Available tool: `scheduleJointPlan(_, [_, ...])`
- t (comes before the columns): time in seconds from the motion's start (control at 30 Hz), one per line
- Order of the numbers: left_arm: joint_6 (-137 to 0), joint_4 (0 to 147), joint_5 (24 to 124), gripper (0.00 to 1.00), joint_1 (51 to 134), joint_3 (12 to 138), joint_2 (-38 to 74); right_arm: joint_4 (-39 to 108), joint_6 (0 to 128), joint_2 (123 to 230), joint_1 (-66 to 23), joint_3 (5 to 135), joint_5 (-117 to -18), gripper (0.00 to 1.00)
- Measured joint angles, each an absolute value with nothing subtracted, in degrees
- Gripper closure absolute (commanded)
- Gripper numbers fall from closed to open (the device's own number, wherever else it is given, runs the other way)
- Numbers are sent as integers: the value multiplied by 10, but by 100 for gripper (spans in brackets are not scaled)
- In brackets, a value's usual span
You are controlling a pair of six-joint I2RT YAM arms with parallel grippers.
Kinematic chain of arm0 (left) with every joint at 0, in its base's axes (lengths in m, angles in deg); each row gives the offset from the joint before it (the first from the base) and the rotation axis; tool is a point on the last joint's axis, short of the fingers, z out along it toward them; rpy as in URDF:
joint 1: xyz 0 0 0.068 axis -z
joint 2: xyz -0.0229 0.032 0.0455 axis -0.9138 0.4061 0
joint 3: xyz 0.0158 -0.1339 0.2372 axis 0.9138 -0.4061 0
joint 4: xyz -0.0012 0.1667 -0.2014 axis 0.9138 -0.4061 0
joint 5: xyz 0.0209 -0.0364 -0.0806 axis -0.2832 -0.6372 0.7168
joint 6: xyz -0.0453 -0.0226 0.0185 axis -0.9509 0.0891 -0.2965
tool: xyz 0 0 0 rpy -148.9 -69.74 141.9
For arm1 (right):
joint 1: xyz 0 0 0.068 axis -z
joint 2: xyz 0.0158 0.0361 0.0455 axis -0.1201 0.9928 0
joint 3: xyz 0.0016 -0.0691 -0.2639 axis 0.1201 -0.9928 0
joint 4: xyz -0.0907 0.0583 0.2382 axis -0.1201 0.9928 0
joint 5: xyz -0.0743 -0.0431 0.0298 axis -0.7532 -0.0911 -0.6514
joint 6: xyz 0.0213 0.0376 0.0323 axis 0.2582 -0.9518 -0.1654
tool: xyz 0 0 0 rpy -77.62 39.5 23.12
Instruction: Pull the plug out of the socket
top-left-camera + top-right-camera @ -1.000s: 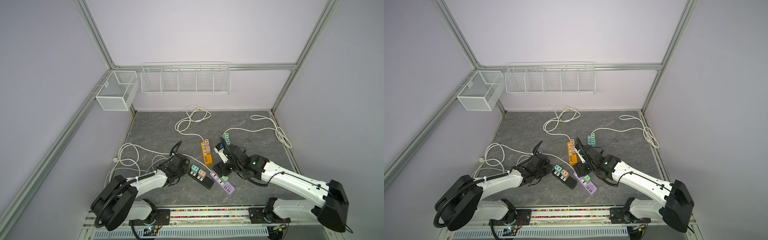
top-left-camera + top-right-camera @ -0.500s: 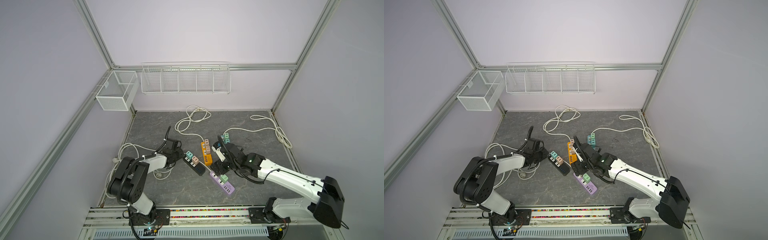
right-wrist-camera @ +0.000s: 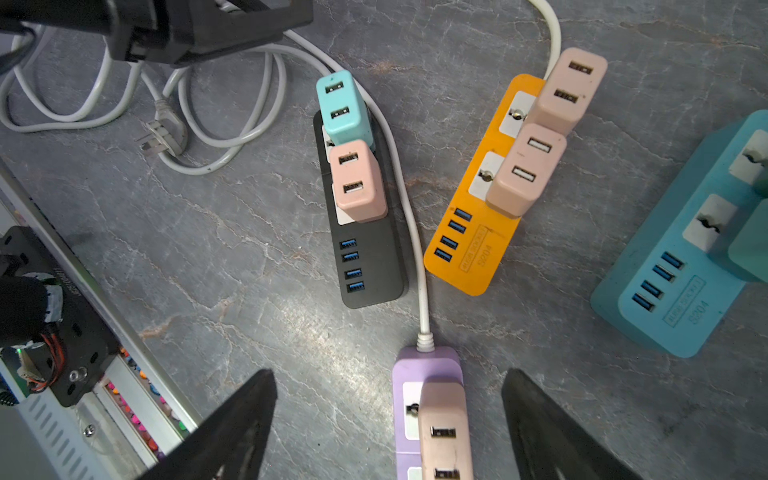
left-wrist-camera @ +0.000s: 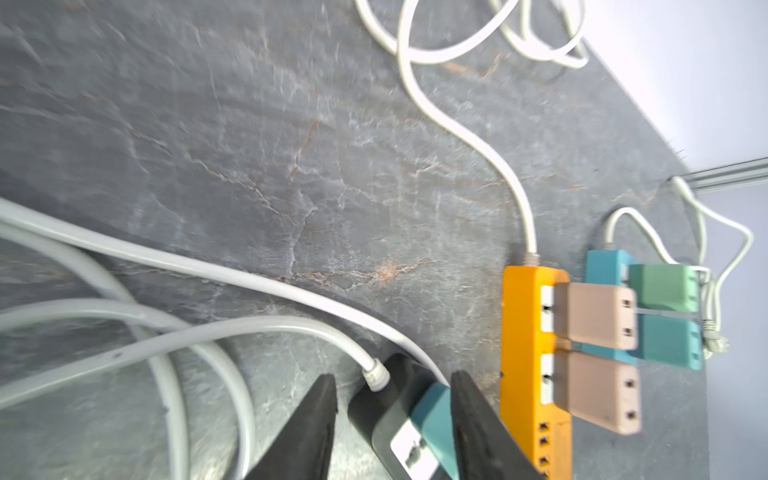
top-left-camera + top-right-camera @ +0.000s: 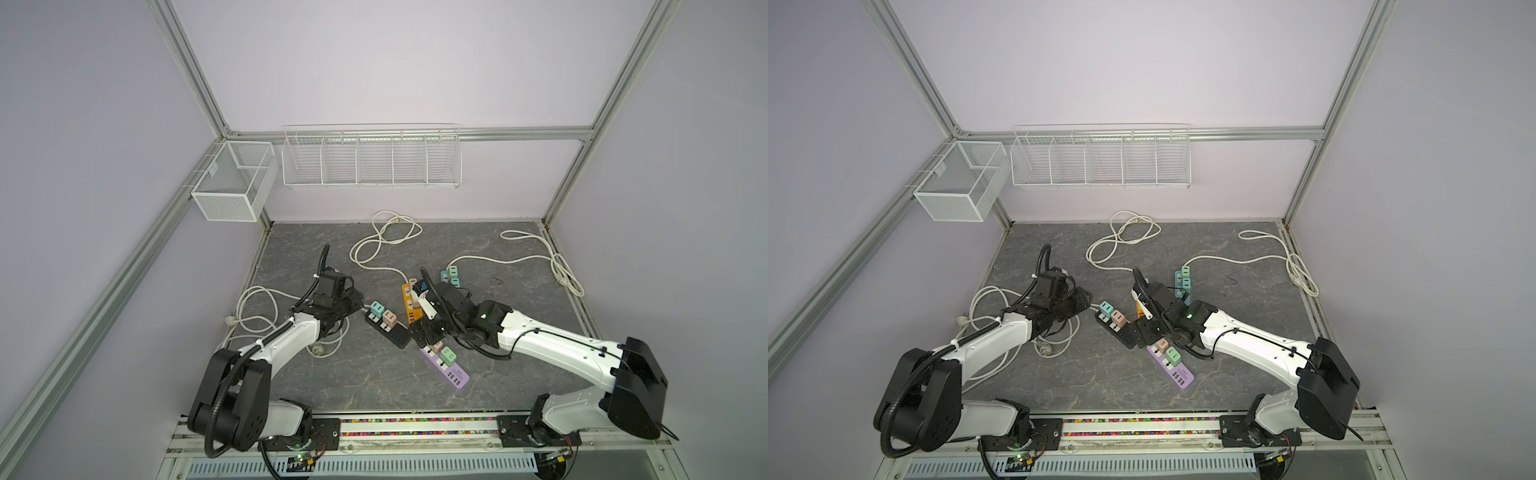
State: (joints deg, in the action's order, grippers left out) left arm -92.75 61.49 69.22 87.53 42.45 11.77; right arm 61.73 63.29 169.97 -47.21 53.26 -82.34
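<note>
Worktop, both top views: grey slab [image 5: 353, 386] [image 5: 1100, 382] with power strips clustered near its middle and white cords [image 5: 374, 245] looped around them.
Black strip, both top views: black strip [image 5: 388, 330] [image 5: 1121, 332] lies flat, with the teal plug [image 5: 377, 308] [image 5: 1106, 308] and pink plug [image 5: 390, 318] [image 5: 1118, 318] seated upright side by side.
Left gripper, both top views: left gripper [image 5: 358, 305] [image 5: 1086, 301] is low at the black strip's cord end, just beside the teal plug; its gap cannot be read here.
Right gripper, both top views: right gripper [image 5: 426, 332] [image 5: 1148, 332] is over the cord end of the purple strip [image 5: 451, 372], which carries a tan plug [image 5: 435, 345] and a green plug [image 5: 448, 356].
Orange strip, a top view: orange strip [image 5: 409, 307] lies between the black strip and the right arm, partly hidden.
Left wrist, tool: fingers [image 4: 307, 428] are narrowly apart, straddling the black strip's cord end and the teal plug [image 4: 434, 419]. Slab shows between one finger and the strip, so nothing is clamped. The picture is blurred.
Left wrist, beyond: orange strip [image 4: 523, 332], then blue strip [image 4: 606, 268], both with plugs in.
Right wrist, tool: fingers [image 3: 232, 428] are wide, with slab visible on either side of the purple strip [image 3: 428, 365]. The tan plug [image 3: 444, 428] sits seated between them, untouched.
Right wrist, black strip: teal and pink plugs are both seated, and the purple strip's cord runs along its side.
</note>
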Motion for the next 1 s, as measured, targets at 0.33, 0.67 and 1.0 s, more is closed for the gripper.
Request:
scheduleJointPlan(0.33, [-975, 615, 706, 47, 899, 318, -15, 601, 627, 1766, -474, 574, -821, 7])
scheduleJointPlan(0.67, [-1005, 607, 710, 44, 936, 305, -41, 608, 647, 1857, -496, 654, -853, 2])
scheduleJointPlan(1.0, [-1037, 648, 714, 43, 961, 270, -15, 618, 670, 1927, -503, 705, -861, 13])
